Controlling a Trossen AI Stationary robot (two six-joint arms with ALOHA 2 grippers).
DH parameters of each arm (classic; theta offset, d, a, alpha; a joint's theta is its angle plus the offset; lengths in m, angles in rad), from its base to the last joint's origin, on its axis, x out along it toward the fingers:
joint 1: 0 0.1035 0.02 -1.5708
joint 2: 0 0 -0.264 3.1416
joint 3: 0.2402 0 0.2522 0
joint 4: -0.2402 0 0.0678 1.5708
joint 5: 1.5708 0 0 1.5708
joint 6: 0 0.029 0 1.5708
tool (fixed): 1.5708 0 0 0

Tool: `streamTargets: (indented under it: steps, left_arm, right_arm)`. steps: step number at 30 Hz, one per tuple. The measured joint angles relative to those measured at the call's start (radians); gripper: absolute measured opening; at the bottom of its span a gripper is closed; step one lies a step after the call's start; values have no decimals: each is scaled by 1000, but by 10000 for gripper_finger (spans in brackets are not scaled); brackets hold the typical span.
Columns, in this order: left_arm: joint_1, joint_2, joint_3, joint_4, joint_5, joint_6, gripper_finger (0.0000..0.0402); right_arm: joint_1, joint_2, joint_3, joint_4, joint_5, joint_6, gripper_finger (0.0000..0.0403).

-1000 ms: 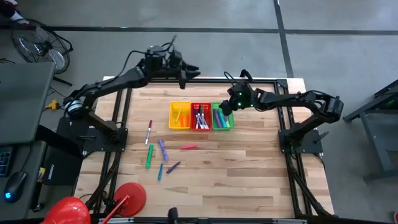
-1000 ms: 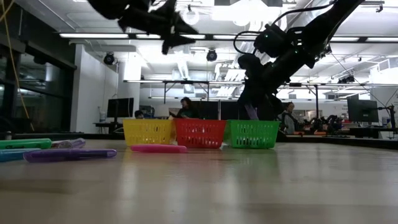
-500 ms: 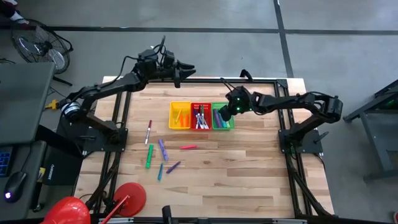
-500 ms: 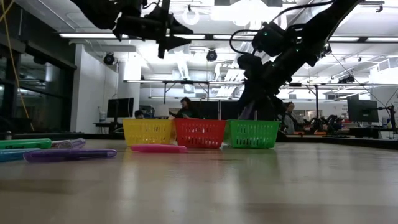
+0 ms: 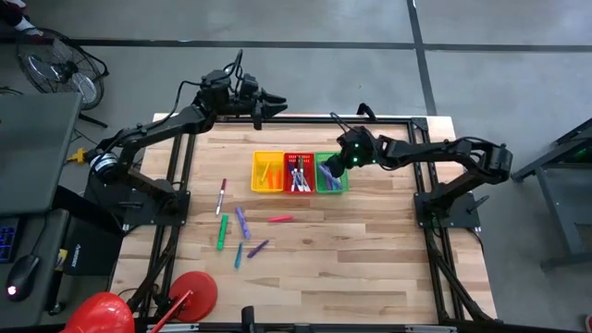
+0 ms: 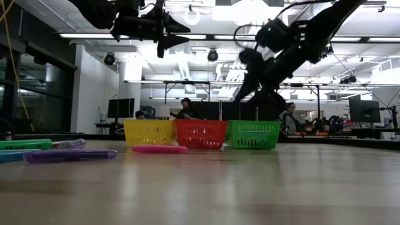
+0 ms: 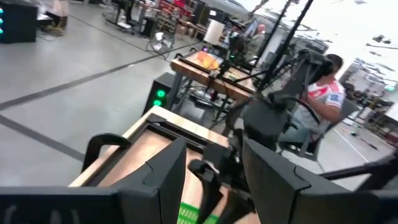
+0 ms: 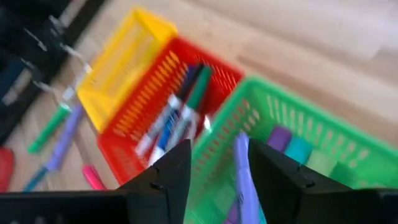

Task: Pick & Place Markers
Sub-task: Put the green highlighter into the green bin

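Observation:
Three mesh baskets stand in a row at the table's middle: yellow, red, green. My right gripper hangs open over the green basket, slanting down. A purple marker shows blurred between its fingers, lower end inside the basket. The red basket holds several markers. Loose markers lie on the table's left half: white-red, green, purple, pink. My left gripper is open and empty, high over the far edge. My right gripper has the purple marker standing between its open fingers, closer to one finger than to the other. I cannot tell whether that finger touches it. The fingers come from above, slanting down over the green basket.
Two more markers, purple and teal, lie nearer the front. A red round-based object stands at the near left corner. Dark frame rails run along the table's sides. People sit in the room behind.
My right gripper has opened over the green basket; the purple marker that showed below its fingers in the low view has dropped out of sight behind the basket wall. My left gripper has drawn a little toward the table's far left, staying high.

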Motion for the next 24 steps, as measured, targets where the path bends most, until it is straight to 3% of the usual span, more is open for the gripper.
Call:
streamTargets:
  steps: [5,8,15,19,24]
  left_arm:
    - [0,0,0,-28,31,25,156]
    - [0,0,1,-128,30,59,156]
    - [-11,-50,1,-379,-78,71,156]
    - [-61,-94,0,-556,-232,70,156]
    - [-165,-158,1,-732,-444,7,156]
  right_arm:
    - [-47,-102,0,17,30,-19,160]
    - [-75,-184,0,10,35,-49,160]
    - [-156,-410,0,-110,35,-129,159]
    - [-197,-536,0,-182,20,-159,159]
    - [-233,-657,0,-231,-91,-192,158]
